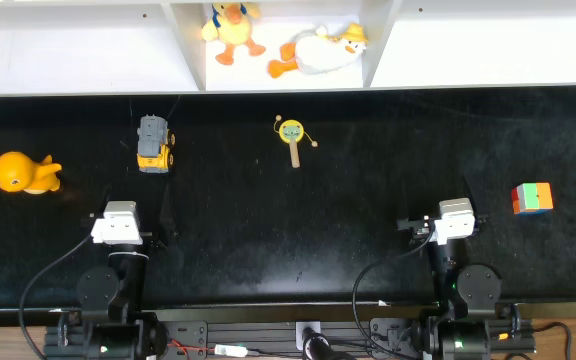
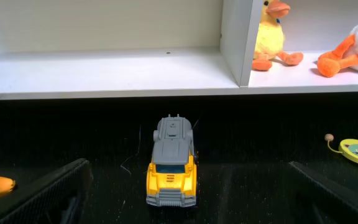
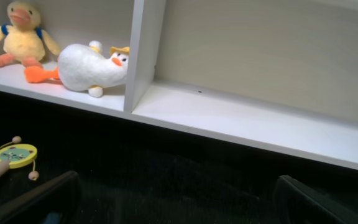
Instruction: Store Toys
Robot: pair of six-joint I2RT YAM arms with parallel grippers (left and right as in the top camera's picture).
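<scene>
Toy truck [image 2: 171, 165] untouched, left gripper [image 1: 119, 212] spread wide

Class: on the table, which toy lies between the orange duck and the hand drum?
The yellow toy truck lies between the orange duck and the hand drum; the top view shows it.

Truck [image 2: 171, 165] yellow-grey; rubber duck [image 1: 26, 173] orange; cube [image 1: 532, 198] multicoloured; table [image 1: 368, 230] black.

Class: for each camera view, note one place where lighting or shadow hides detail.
Top view: the white shelf glares almost featureless beside the black mat. Left wrist view: the toy truck is evenly lit, its shadow lost on the dark mat. Right wrist view: the white plush goose keeps its shape against the pale shelf wall.
</scene>
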